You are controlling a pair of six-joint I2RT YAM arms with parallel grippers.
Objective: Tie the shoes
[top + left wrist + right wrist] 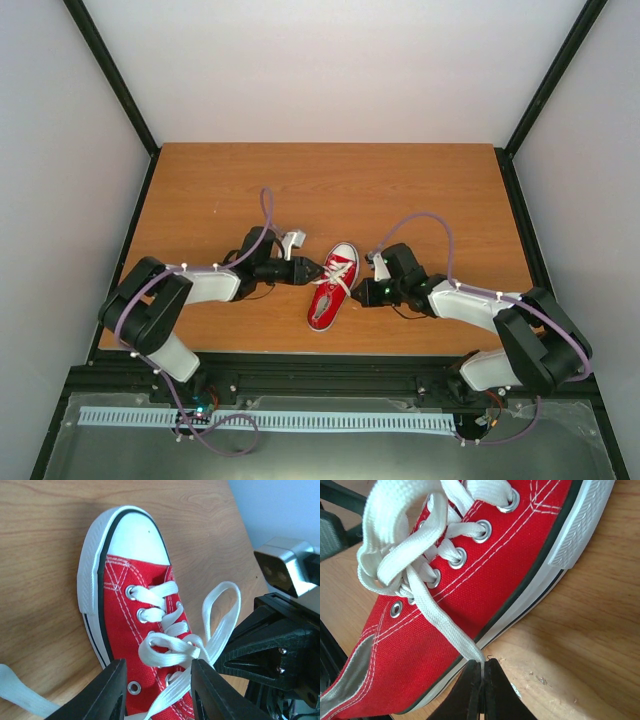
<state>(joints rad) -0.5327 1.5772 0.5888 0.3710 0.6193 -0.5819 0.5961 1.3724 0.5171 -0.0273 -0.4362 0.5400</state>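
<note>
The red shoe lies on the wooden table between both arms, its white toe cap pointing away. Its white laces form loops over the tongue, one loop standing out toward the right arm. My left gripper is open and straddles the laced area, a lace strand running loose between its fingers. In the top view the left gripper sits at the shoe's left side. My right gripper is shut on a lace end beside the sole, and the lace runs taut up to the knot.
A loose lace end trails on the table to the shoe's left. The right arm's black gripper body stands close by the shoe. Black frame posts and pale walls border the table.
</note>
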